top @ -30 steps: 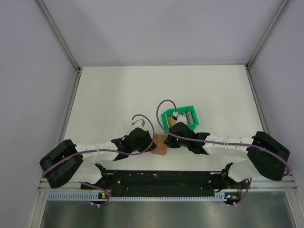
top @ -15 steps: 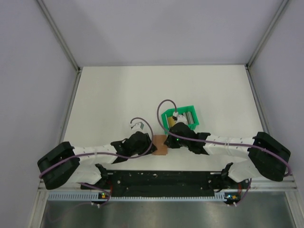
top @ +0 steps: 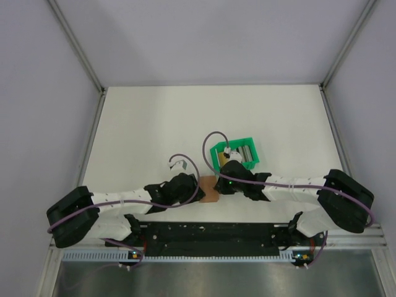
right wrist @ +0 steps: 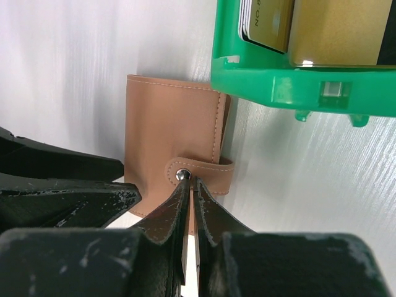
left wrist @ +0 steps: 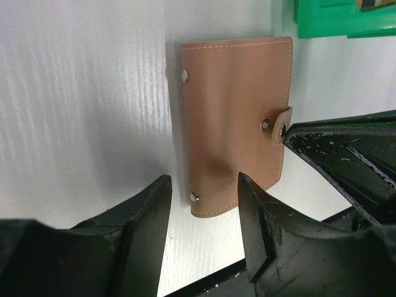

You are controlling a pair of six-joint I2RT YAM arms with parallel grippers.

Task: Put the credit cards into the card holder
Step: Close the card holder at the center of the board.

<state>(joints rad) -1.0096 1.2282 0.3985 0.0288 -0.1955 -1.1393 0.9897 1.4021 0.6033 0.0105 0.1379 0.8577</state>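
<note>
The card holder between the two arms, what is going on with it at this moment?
The card holder lies closed on the table, with its snap unfastened. The right gripper is shut and has its tips at the holder's snap tab. The left gripper stands open just in front of the holder's edge. The credit cards sit in the green tray beside the holder.

- A green plastic tray (top: 218, 150) sits near the middle of the table.
- The white table (top: 154, 117) has a faintly streaked matte top.
- Plain grey walls (top: 210, 37) stand on three sides of it.
- Metal rails (top: 75, 44) run along the wall corners.
</note>
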